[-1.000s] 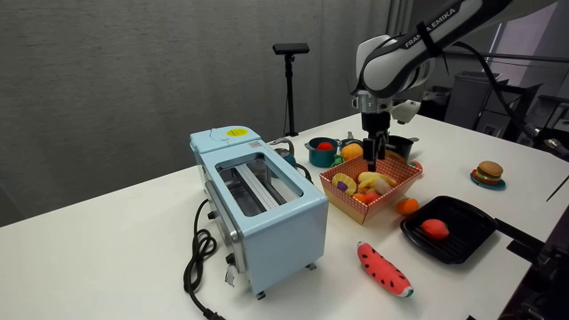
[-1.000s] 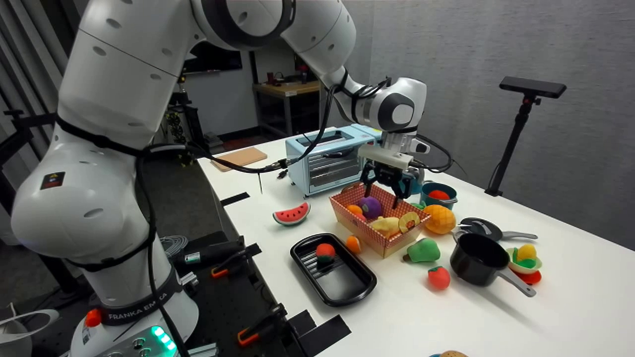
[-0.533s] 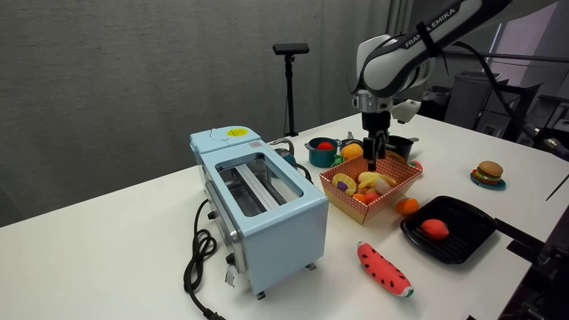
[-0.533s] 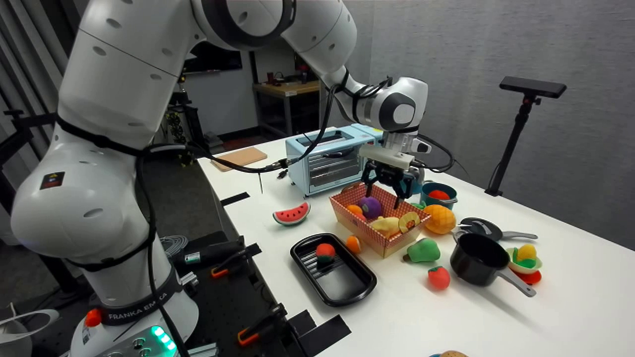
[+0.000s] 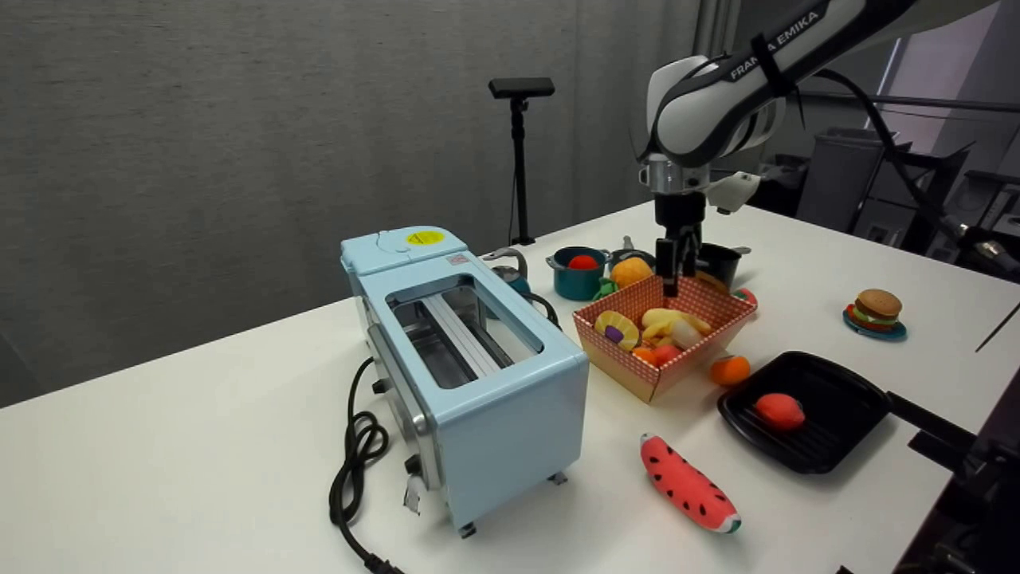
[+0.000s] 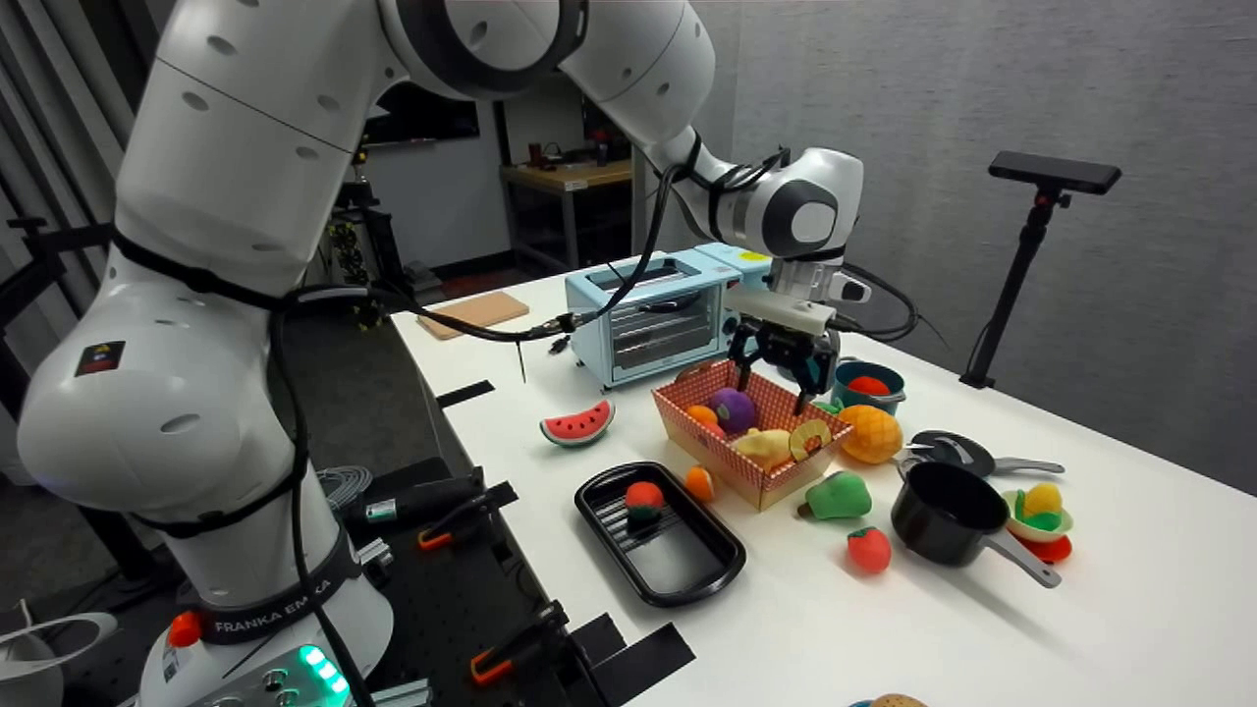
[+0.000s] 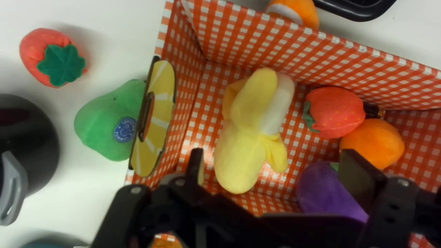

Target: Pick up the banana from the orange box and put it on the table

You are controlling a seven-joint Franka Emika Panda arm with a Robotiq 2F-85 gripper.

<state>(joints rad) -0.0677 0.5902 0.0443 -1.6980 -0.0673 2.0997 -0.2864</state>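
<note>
The banana [image 5: 668, 322] is a pale-yellow plush with a peeled-back skin and white inside. It lies in the red-orange checkered box [image 5: 610, 368], also in an exterior view [image 6: 762, 448] and in the wrist view [image 7: 238, 162]. The box stands on the white table [image 5: 199, 454]; its wall shows in an exterior view [image 6: 715, 460] and in the wrist view [image 7: 241, 34]. My gripper [image 5: 678, 281] is open and empty above the box's far part, also in an exterior view [image 6: 772, 399]. In the wrist view the spread fingers [image 7: 272, 155] reach either side of the banana's lower end, without touching it.
The box also holds a purple eggplant-like toy [image 7: 324, 193], a strawberry [image 7: 334, 112], an orange [image 7: 373, 143] and a pineapple slice [image 7: 156, 117]. Around it stand a black tray [image 6: 678, 560], green pear [image 6: 837, 496], black pot [image 6: 948, 506], watermelon slice [image 6: 577, 424] and blue toaster [image 5: 510, 446].
My gripper has risen slightly and shifted a little to the right in both exterior views, still open. The banana, box and other toys have not moved.
</note>
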